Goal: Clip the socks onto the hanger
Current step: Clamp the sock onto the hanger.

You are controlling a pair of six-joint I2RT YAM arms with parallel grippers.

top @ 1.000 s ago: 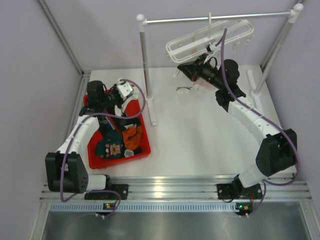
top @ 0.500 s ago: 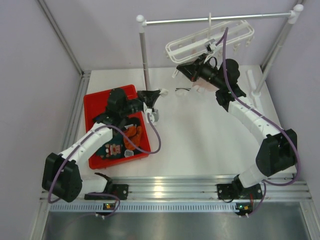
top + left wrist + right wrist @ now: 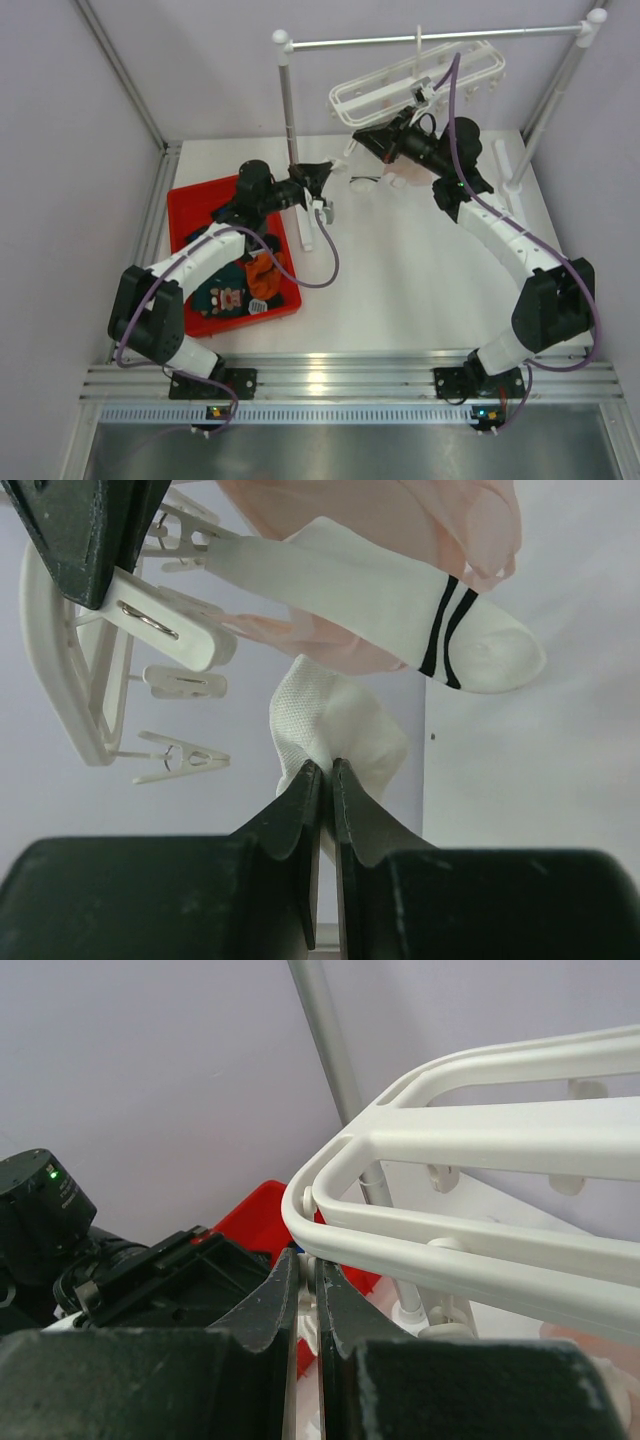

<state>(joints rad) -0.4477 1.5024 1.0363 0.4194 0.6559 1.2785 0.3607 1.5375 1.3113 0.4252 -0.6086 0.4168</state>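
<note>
The left gripper is clamping a sock at centre frame and holding it up toward the hanger at the upper left. The right gripper is squeezing a clip there, probably opening it for the sock.

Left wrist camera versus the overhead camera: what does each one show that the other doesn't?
Only the left wrist view clearly shows the striped sock with its two black bands, and single clips close up. Only the overhead view shows the red tray of remaining socks and the metal rail. Both show the hanger and the white sock pinched in the left gripper.
</note>
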